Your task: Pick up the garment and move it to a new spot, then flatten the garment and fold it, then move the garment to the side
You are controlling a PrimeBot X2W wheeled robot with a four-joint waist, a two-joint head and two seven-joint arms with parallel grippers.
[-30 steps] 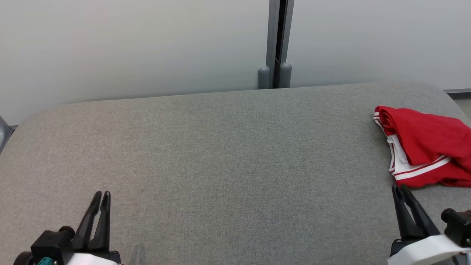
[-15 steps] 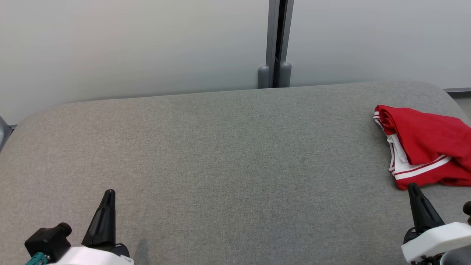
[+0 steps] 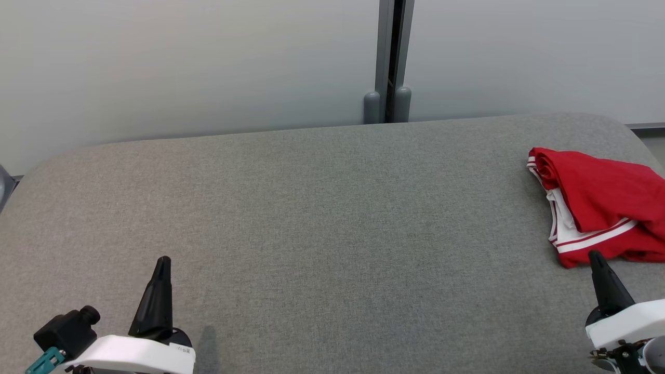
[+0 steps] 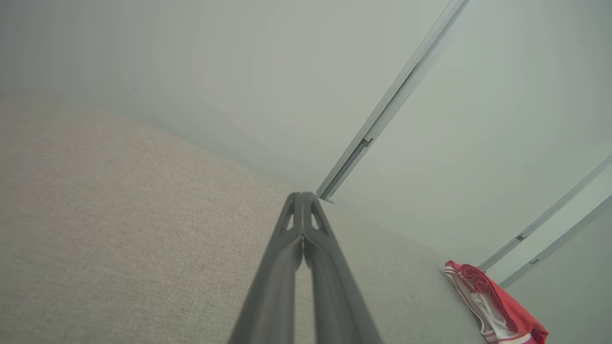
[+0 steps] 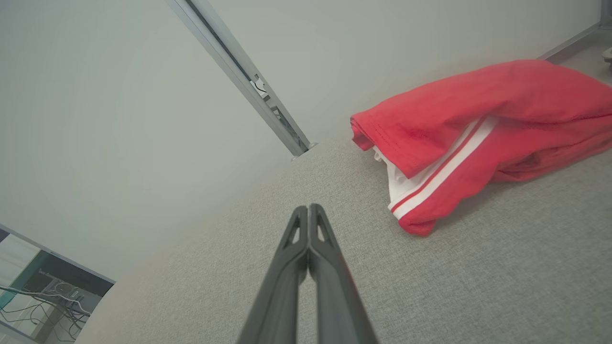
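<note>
The garment (image 3: 597,205) is red with white stripes and lies crumpled at the far right of the grey table, running past the head view's right edge. The right wrist view shows the garment (image 5: 468,124) as a bunched heap to the upper right of my fingers. My right gripper (image 3: 595,255) is shut and empty, its tip just in front of the garment's near hem. My left gripper (image 3: 164,261) is shut and empty at the lower left, far from the cloth. Both wrist views show the fingers pressed together: left gripper (image 4: 302,196), right gripper (image 5: 308,208).
A grey fabric-covered table (image 3: 322,218) with rounded corners spreads across the view. Pale wall panels (image 3: 182,62) stand behind it, joined by a grey metal post (image 3: 388,62). The floor shows past the table's right corner (image 3: 652,140).
Both grippers have gone from slightly open to shut. Both arms have shifted a little to the right and turned, the right tip ending closer to the garment's hem. The garment has not moved.
</note>
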